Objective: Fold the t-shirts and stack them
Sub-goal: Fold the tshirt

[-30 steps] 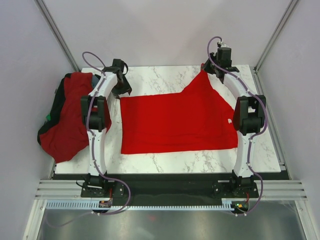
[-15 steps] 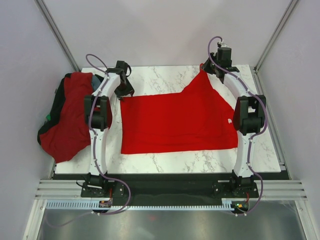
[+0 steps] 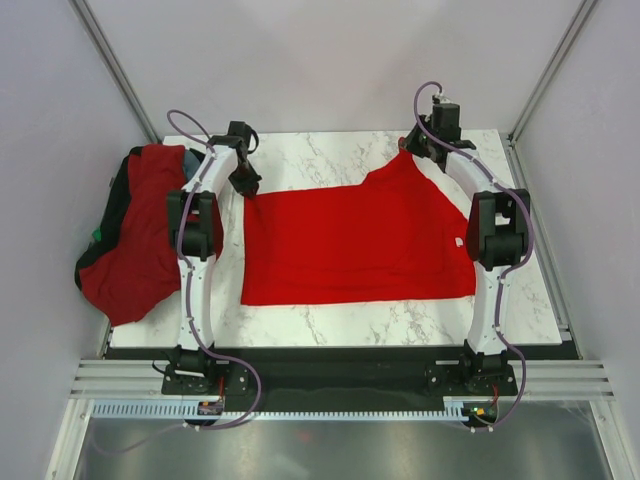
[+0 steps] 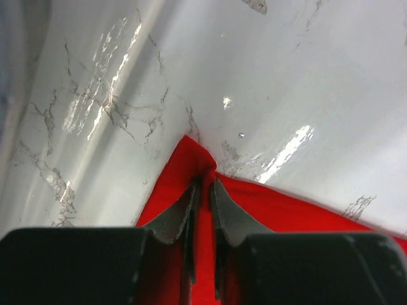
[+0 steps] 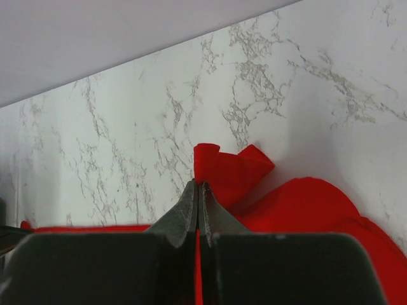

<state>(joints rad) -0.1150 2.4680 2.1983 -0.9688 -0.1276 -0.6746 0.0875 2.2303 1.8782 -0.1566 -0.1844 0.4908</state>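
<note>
One bright red t-shirt (image 3: 350,240) lies spread flat on the marble table (image 3: 330,320). My left gripper (image 3: 245,185) is down at the shirt's far left corner. In the left wrist view its fingers pinch a raised ridge of the red t-shirt (image 4: 189,155), so the left gripper (image 4: 205,182) is shut on cloth. My right gripper (image 3: 410,148) is at the far right and holds the shirt's far right corner lifted into a peak. The right wrist view shows the right gripper (image 5: 198,184) shut, with a bunched fold of the t-shirt (image 5: 235,168) sticking out past the tips.
More t-shirts (image 3: 140,240), mostly red with a grey-blue bit, are heaped in a dark bin (image 3: 110,195) hanging over the table's left edge. Grey walls close in the far side and both flanks. Bare marble shows along the near and far edges.
The left gripper has dropped onto the shirt's far left corner and closed on it. The right gripper still holds its corner and has shifted slightly.
</note>
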